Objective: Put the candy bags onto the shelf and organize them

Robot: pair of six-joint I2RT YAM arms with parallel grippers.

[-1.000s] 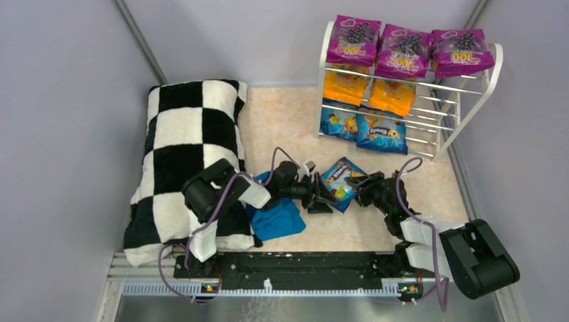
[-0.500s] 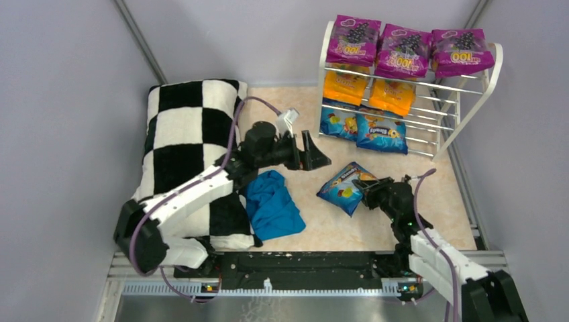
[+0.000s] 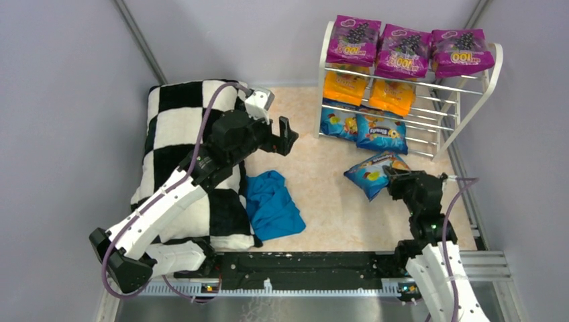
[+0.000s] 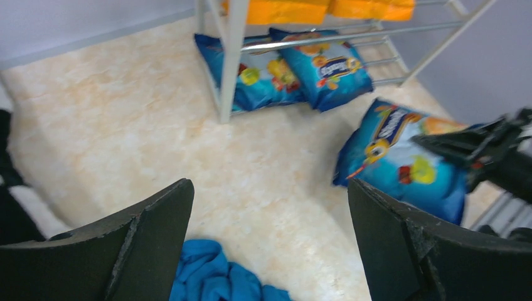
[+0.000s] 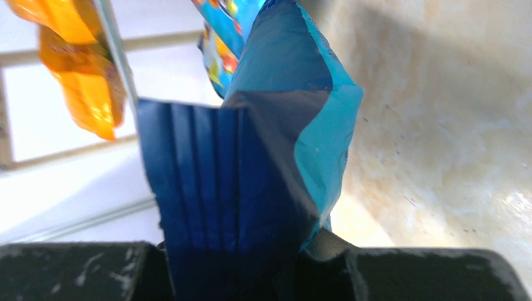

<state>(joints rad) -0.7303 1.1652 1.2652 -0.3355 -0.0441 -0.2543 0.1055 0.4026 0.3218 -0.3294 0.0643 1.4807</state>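
The right gripper [image 5: 232, 266] has its fingers clamped on the crimped end seam of a blue bag [image 3: 372, 173]. The bag sticks out towards the far left from the grip, at the right of the table [image 3: 315, 194] and just near of the shelf [image 4: 231, 63]. Whether it hangs free of the table, I cannot tell.

The bag looks light and soft, with glossy film that probably slips and loose contents that would shift when it is tilted. The flat seam is likely the stiffest, surest hold.

The left gripper [image 4: 270, 238] has its fingers wide apart and holds nothing. It is over the table between the pillow [image 3: 181, 141] and the shelf.

The table is smooth, pale and marbled, with a blue cloth [image 3: 272, 204] at near left. The shelf stands in the far right corner, with grey walls close around it.
- **Top tier:** three purple bags [image 3: 406, 50] fill it.
- **Middle tier:** two orange bags [image 3: 345, 84] sit at its left.
- **Bottom tier:** two blue bags [image 3: 381, 131] sit at its left, with bare rods to their right.

A soft bag could sag between those thin rods.
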